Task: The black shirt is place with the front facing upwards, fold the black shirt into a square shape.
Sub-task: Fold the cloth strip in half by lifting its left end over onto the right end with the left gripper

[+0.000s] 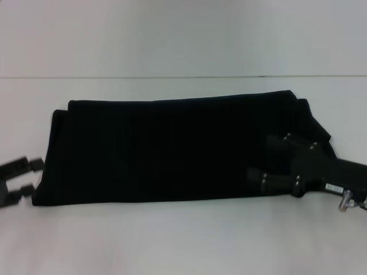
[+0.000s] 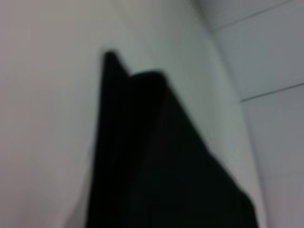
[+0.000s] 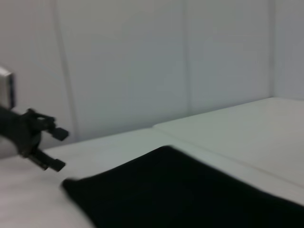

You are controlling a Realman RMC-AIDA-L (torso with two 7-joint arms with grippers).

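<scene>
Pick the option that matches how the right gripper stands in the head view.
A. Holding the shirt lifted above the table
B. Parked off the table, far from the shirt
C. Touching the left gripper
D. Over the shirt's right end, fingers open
D: the right gripper sits over the right end of the shirt, which lies flat in a long folded band, and its fingers are spread; the left gripper is at the opposite end.

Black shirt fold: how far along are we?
Partly done. The black shirt already lies as a long folded band on the white table, layered edges showing at both ends, no lettering visible. In hand: the right hand is over the shirt's right end, fingers apart; the left hand sits open just off the left end, holding nothing. Left: folding the band's ends inward to make a square.
</scene>
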